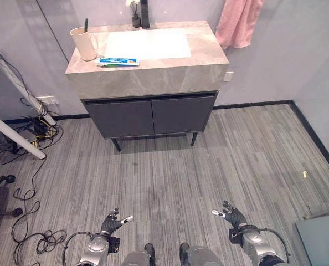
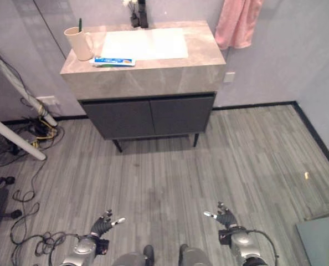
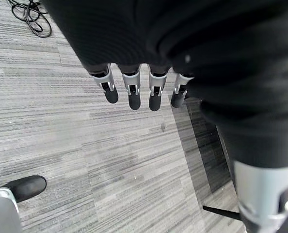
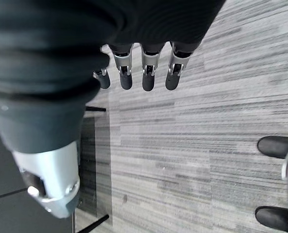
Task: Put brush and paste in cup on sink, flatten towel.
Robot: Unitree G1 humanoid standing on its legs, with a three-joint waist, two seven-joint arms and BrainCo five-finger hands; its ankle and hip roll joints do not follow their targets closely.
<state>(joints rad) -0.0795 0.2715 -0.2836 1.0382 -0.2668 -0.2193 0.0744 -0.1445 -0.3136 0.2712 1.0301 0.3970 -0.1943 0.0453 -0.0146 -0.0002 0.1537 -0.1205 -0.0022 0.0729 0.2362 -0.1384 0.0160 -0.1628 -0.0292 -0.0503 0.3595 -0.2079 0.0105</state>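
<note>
A cream cup (image 1: 85,44) stands on the left end of the grey stone sink counter (image 1: 148,75), with a dark green brush (image 1: 86,25) sticking up out of it. A blue and white paste tube (image 1: 119,61) lies flat on the counter just right of the cup. A pink towel (image 1: 237,21) hangs bunched on the wall at the counter's right. Both hands are low over the floor, far from the counter: my left hand (image 1: 112,222) and my right hand (image 1: 234,217) are open and hold nothing, fingers (image 3: 131,92) straight.
A white basin (image 1: 147,44) fills the counter's middle, a black tap (image 1: 144,15) behind it. The dark cabinet (image 1: 150,115) stands on thin legs. A white desk leg (image 1: 12,134) and cables (image 1: 34,130) lie at the left. A grey mat corner (image 1: 322,237) is at the lower right.
</note>
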